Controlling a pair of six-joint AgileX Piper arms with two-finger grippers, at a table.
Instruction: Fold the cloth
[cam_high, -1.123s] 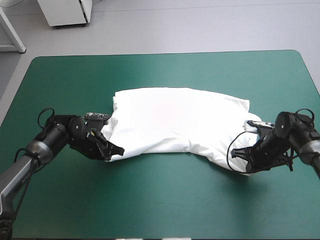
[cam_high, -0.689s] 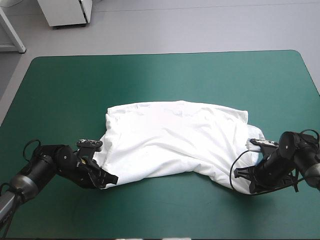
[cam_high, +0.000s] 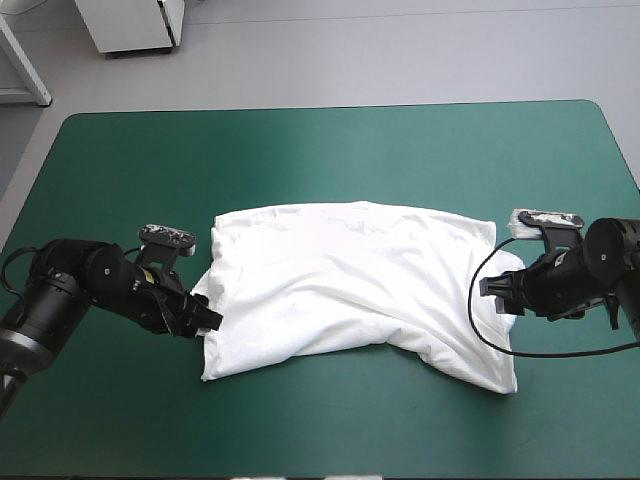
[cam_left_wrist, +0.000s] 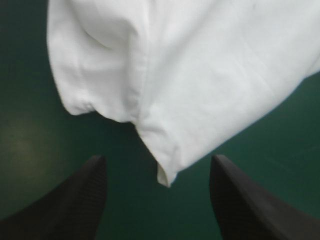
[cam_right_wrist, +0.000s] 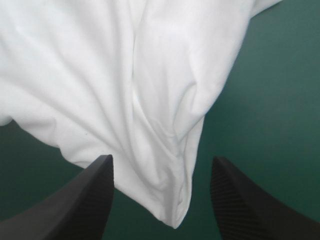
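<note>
A white T-shirt (cam_high: 350, 285) lies across the middle of the tabletop (cam_high: 320, 150), long axis left to right, the left gripper (cam_high: 203, 319) at its left end, the right gripper (cam_high: 492, 293) at its right, both open, empty, equally near.

The table (cam_high: 330, 150), teal-green covered, bears the white T-shirt (cam_high: 350, 270) — a broad rumpled bundle near its middle.

Bright, even overhead light. We note the T-shirt (cam_high: 350, 275) glaring white at its middle, a thin soft shadow along its near edge, and a pale sheen on the teal-green cover (cam_high: 300, 150).
</note>
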